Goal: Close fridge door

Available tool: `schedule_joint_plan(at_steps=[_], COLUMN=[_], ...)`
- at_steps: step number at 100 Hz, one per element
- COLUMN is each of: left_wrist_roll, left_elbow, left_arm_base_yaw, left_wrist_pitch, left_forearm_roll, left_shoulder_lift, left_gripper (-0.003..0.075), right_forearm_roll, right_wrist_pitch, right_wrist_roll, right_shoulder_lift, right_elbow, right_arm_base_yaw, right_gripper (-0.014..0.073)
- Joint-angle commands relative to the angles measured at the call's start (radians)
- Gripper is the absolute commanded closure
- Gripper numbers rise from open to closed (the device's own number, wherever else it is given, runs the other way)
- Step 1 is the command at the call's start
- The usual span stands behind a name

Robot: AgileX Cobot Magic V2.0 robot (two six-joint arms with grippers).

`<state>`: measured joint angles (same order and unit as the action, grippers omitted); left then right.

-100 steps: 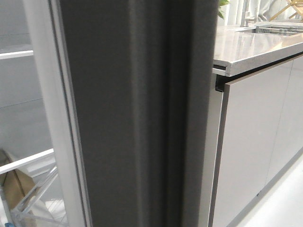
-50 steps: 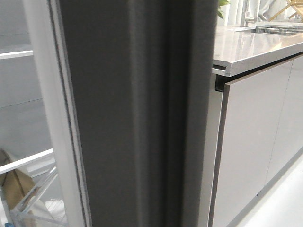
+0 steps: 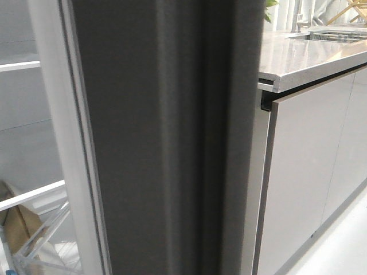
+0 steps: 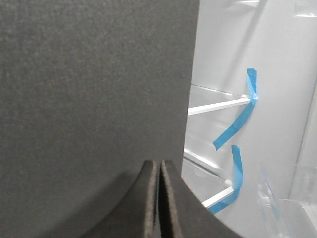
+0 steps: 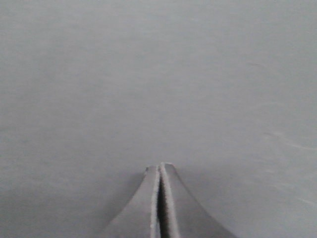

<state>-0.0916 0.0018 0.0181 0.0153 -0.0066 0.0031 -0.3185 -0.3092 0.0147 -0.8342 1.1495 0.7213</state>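
Observation:
The fridge door (image 3: 160,143) fills the middle of the front view edge-on: a thick matte dark-grey slab with a vertical groove. Its white inner lining (image 3: 51,114) and a clear bin (image 3: 40,240) show to its left. Neither gripper shows in the front view. In the left wrist view my left gripper (image 4: 159,162) is shut and empty, its tips at the door's dark-grey face (image 4: 89,79) near its edge. In the right wrist view my right gripper (image 5: 159,166) is shut and empty, close to a plain flat grey surface (image 5: 158,74) that fills the view.
A pale stone counter (image 3: 309,57) with glossy pale-grey cabinet doors (image 3: 304,172) under it stands right of the door. The left wrist view shows the white fridge interior with a glass shelf (image 4: 218,105) and blue tape strips (image 4: 237,121).
The door's edge has shifted very slightly to the right in the front view. Nothing else has visibly changed.

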Motion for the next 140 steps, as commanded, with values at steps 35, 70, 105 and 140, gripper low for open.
schedule_joint_plan(at_steps=[35, 70, 105, 140], left_wrist_roll=[-0.004, -0.004, -0.004, -0.004], left_elbow=[0.028, 0.028, 0.028, 0.028], left_arm_base_yaw=[0.005, 0.005, 0.005, 0.005], left_wrist_pitch=[0.077, 0.077, 0.077, 0.077], left_forearm_roll=[-0.002, -0.002, -0.002, -0.002], left_shoulder_lift=[0.019, 0.019, 0.019, 0.019], left_gripper=[0.0741, 0.0741, 0.0741, 0.0741], right_forearm_roll=[0.036, 0.077, 0.132, 0.132], right_wrist_pitch=[0.094, 0.143, 0.268, 0.315], right_wrist_roll=[0.017, 0.017, 0.017, 0.017], right_shoulder_lift=[-0.109, -0.344, -0.602, -0.749], right_elbow=[0.137, 0.285, 0.467, 0.551], right_arm_base_yaw=[0.130, 0.130, 0.127, 0.058], right_gripper=[0.0670, 0.0670, 0.0670, 0.0670])
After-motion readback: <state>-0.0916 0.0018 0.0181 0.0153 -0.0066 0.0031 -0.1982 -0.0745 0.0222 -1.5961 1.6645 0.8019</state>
